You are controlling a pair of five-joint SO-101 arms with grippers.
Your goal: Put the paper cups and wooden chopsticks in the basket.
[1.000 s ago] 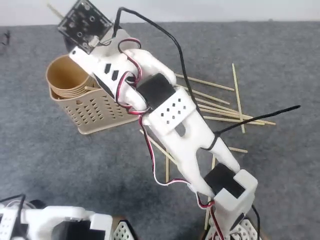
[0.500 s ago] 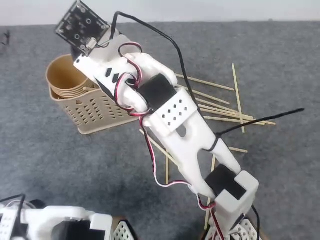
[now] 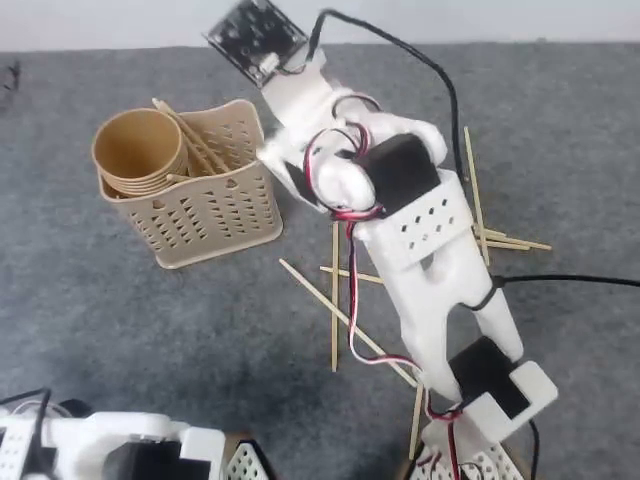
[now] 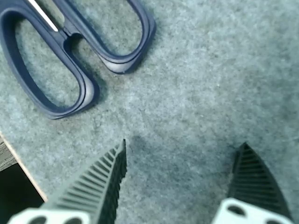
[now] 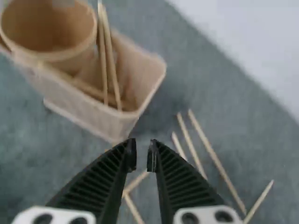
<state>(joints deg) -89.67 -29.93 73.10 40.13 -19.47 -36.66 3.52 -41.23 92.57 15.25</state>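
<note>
Right gripper [image 5: 141, 156]: we see its fingers almost pressed together, grasping nothing.
Left gripper [image 4: 183, 154]: released, fingers spread wide.
Stacked brown paper cups [image 3: 140, 150]: inside the beige slotted plastic basket [image 3: 215, 215], upper left.
Thin wooden chopsticks [image 3: 334, 300]: some in the basket, others loose at centre.

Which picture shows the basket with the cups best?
The high view: the whole basket sits in sight from above, with the stacked paper cups and some chopsticks inside. The right wrist view has it closer but cut at the picture's edge. The left wrist view faces scissors on the grey mat.
</note>
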